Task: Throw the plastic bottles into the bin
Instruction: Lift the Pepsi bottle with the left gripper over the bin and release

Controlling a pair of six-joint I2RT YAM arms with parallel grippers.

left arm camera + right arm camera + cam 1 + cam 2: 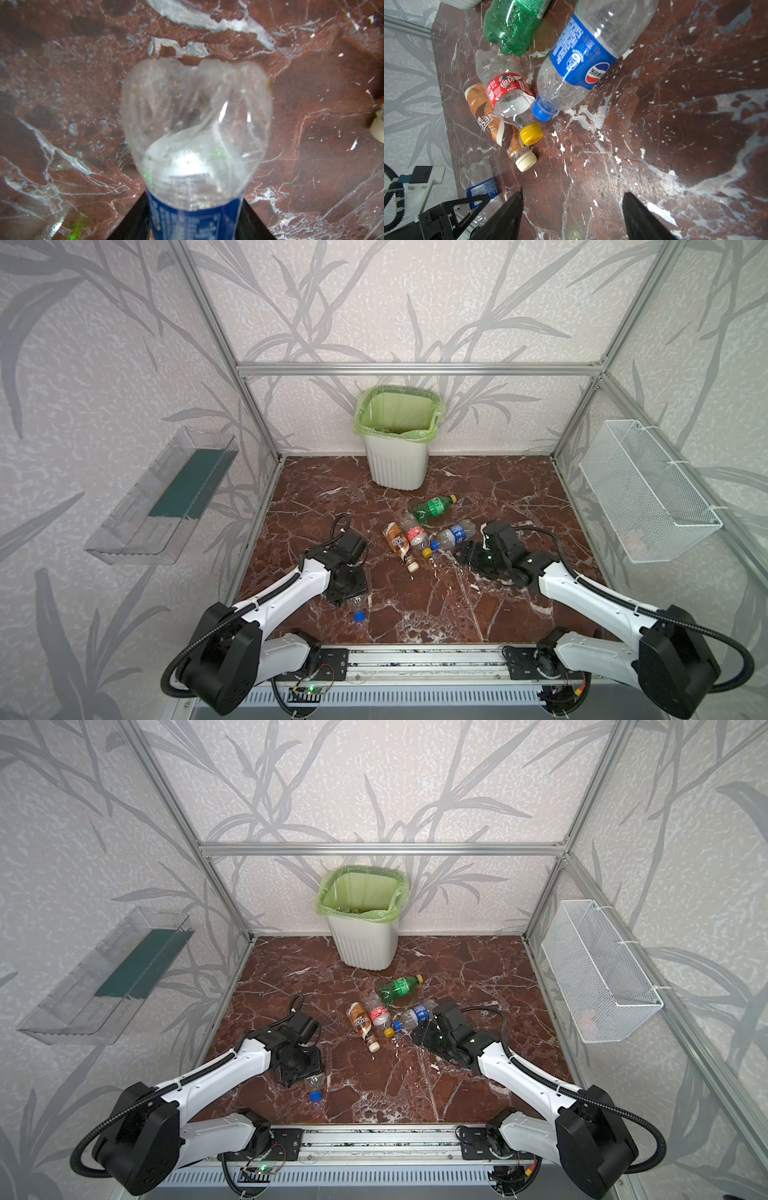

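My left gripper points down at the near left of the table and is shut on a clear bottle with a blue label. The bottle's blue cap sticks out toward the front edge. Both black fingers press against the label. My right gripper is open and empty, low over the marble just right of a cluster of lying bottles. These are a clear blue-labelled one, a green one, a red-labelled one and a brown-wrapped one. The white bin stands at the back centre.
A clear plastic tray hangs on the left wall and a white wire mesh basket on the right wall. Aluminium frame posts edge the marble table. In a top view, bottles show inside the bin's green bag.
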